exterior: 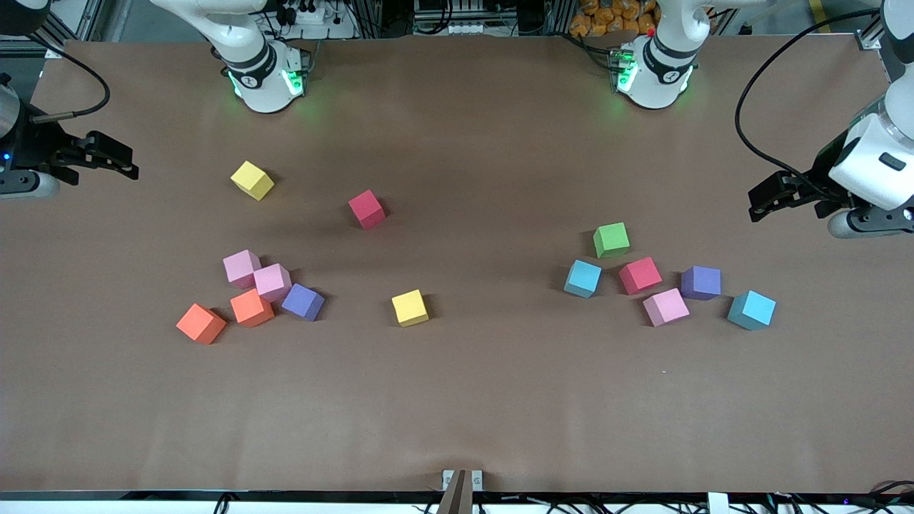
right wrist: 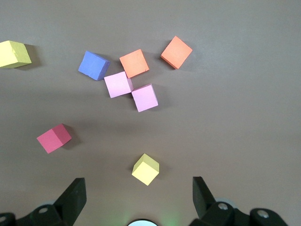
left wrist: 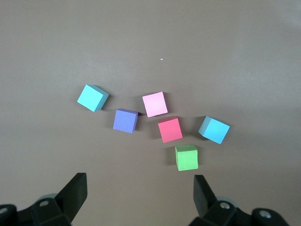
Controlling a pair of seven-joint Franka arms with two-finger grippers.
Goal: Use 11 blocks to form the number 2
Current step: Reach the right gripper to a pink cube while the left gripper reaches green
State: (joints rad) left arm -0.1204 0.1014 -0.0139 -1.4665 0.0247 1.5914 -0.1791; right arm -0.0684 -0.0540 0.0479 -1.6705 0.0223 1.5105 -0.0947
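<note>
A: Looking at the table first, what do the arms do?

B: Both wait at its ends, raised, wrists bent so the hands look down. The left gripper hangs over the edge at the left arm's end, jaws spread wide and empty. The right gripper hangs over the right arm's end, also wide open, holding nothing.

A: And the blocks relative to them?

B: Fourteen cubes lie loose in two clusters with a few strays; no digit is formed. The cluster toward the left arm's end lies well apart from the left gripper and nearer to the front camera. It has a green block, a red block, a purple block, a pink block and two light blue blocks. In the left wrist view the green one lies closest to the open fingers.

A: The other end?

B: Two pink blocks touch; an orange block and a blue-purple block sit just beside them, with a second orange block nearby. Two yellow blocks and another red block lie apart, towards the middle. In the right wrist view one yellow cube lies between the open fingers, well below them.
</note>
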